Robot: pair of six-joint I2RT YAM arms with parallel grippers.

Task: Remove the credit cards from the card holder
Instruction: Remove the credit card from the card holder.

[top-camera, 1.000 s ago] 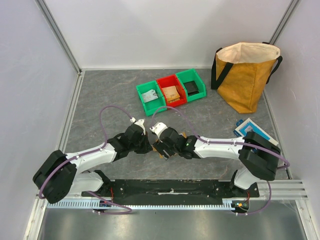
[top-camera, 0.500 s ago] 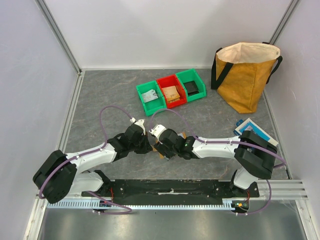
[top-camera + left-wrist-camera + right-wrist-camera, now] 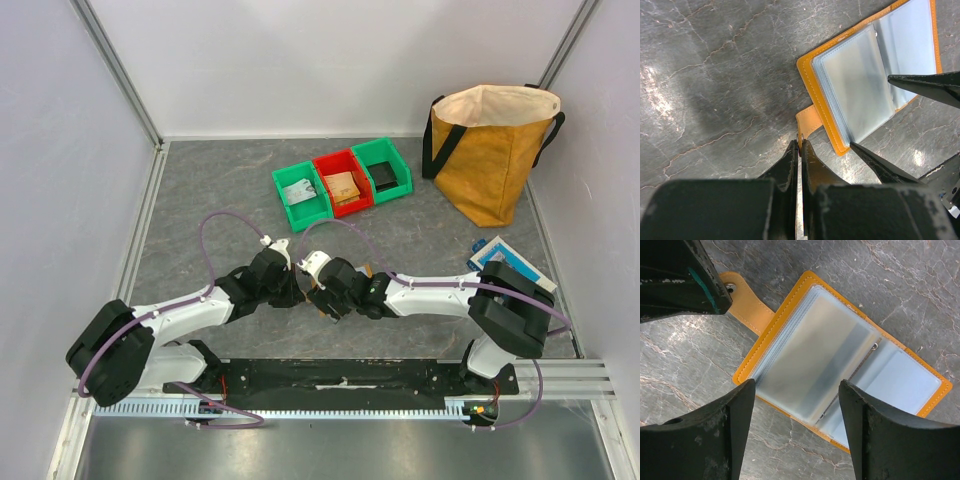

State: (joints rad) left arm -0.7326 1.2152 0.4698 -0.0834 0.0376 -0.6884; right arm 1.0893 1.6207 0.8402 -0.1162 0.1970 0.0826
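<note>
The card holder (image 3: pixel 790 325), tan-orange leather, lies open on the grey table. Its clear sleeves (image 3: pixel 855 85) look greyish-white and pale blue. I cannot tell the credit cards apart from the sleeves. My left gripper (image 3: pixel 800 142) is shut on the holder's snap tab (image 3: pixel 809 119) at the holder's edge. My right gripper (image 3: pixel 796 385) is open and empty just above the open sleeves, one finger on each side of them. In the top view the two grippers (image 3: pixel 298 292) (image 3: pixel 322 296) meet over the holder and hide most of it.
Three small bins, green (image 3: pixel 300 195), red (image 3: pixel 343 183) and green (image 3: pixel 382 170), stand at the back centre. A mustard bag (image 3: pixel 490 150) stands at the back right. A blue-and-white box (image 3: pixel 493 254) lies by the right arm's base.
My right gripper has shifted a little left and nearer, closer to the left gripper over the holder. The left arm has stayed put.
</note>
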